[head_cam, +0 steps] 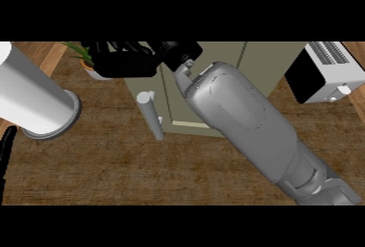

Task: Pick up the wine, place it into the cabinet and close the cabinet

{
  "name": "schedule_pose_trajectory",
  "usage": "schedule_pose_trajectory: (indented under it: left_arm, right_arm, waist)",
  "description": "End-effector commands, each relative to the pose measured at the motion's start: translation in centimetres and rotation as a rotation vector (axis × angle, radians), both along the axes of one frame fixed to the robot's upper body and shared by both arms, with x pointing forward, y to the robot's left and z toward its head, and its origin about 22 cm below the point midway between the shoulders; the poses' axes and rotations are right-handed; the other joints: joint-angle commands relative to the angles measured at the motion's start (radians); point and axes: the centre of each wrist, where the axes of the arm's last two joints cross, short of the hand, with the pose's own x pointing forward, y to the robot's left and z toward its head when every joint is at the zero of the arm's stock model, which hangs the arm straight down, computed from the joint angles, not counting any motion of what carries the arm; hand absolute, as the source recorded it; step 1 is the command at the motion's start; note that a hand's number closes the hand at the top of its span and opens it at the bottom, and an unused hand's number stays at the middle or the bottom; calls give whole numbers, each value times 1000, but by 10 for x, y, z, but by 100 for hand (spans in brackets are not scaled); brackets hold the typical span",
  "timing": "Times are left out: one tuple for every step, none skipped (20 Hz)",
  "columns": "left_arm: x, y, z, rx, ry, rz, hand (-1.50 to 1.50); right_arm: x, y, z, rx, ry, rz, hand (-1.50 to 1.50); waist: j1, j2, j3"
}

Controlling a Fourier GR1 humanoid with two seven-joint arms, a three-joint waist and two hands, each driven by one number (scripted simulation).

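Observation:
My right forearm (257, 130) crosses the view from the lower right to the upper left. Its black hand (128, 61) is at the top edge, over the upper left corner of the beige cabinet (221, 62). The hand's far end is cut off by the top edge. A grey bar handle (152, 116) stands out from the cabinet's door front, just left of my forearm. No wine bottle shows anywhere; whether the hand holds one is hidden. A thin black strip of my left hand (7, 157) shows at the left edge, straight and still.
A tall white cylinder on a round grey base (32, 96) stands at the left. A potted plant (87, 60) sits behind my right hand. A black and white appliance (324, 72) stands at the upper right. Brown counter (143, 169) spreads across the front.

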Motion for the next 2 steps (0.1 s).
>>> schedule_pose_trajectory:
  left_arm:
    - [-1,-8,9,-24,-10,0,-150]
    - [2,2,-2,-12,17,-10,-150]
  right_arm:
    - [39,-35,-13,-27,62,-201,150]
    - [40,-39,-15,-30,48,-199,150]
  waist:
    - [0,47,4]
    - [-2,50,2]
